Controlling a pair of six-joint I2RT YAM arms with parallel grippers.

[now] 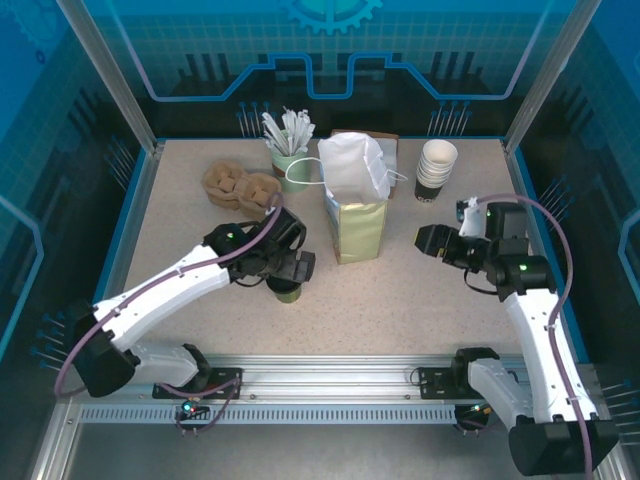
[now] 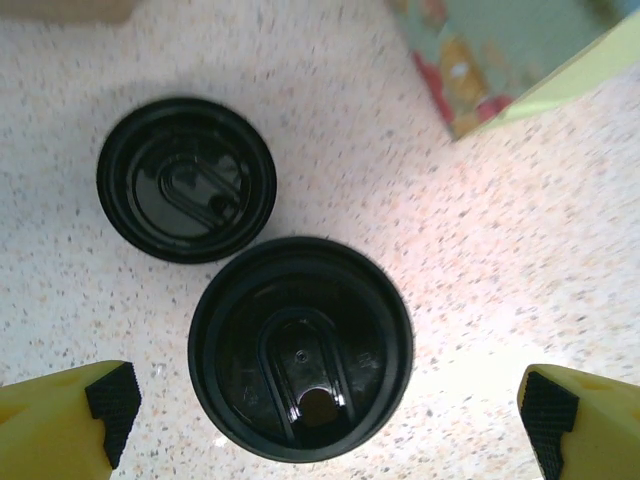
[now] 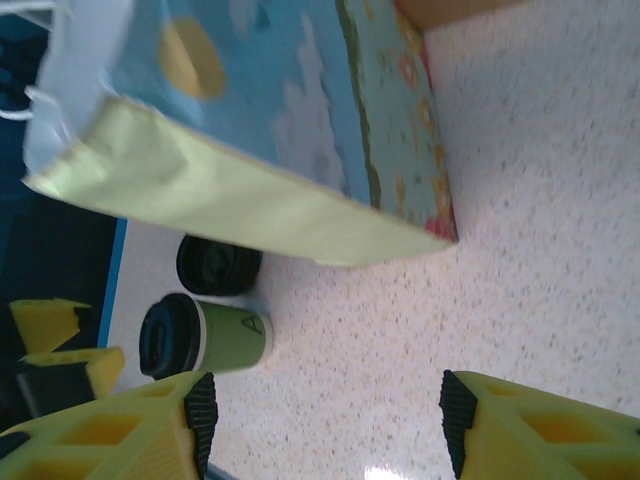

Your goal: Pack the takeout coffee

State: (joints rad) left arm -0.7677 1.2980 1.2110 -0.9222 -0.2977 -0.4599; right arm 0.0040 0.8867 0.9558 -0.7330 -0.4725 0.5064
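Observation:
The takeout coffee (image 1: pixel 288 292) (image 2: pixel 300 348) (image 3: pixel 205 335) is a small olive-green cup with a black lid, upright on the table left of the paper bag (image 1: pixel 355 215) (image 3: pixel 250 130). My left gripper (image 1: pixel 290 270) (image 2: pixel 325 405) hovers straight above it, open, with one yellow finger on each side of the lid and not touching it. My right gripper (image 1: pixel 430 240) (image 3: pixel 330 415) is open to the right of the bag, well above the table, facing the bag and the cup with nothing between its fingers. The bag stands upright with its top open.
A loose black lid (image 2: pixel 187 180) (image 3: pixel 218 265) lies just behind the cup. At the back are a stack of lidless cups (image 1: pixel 436 170), a green mug of stirrers (image 1: pixel 290 160) and a brown cup carrier. Bare table lies in front of the bag.

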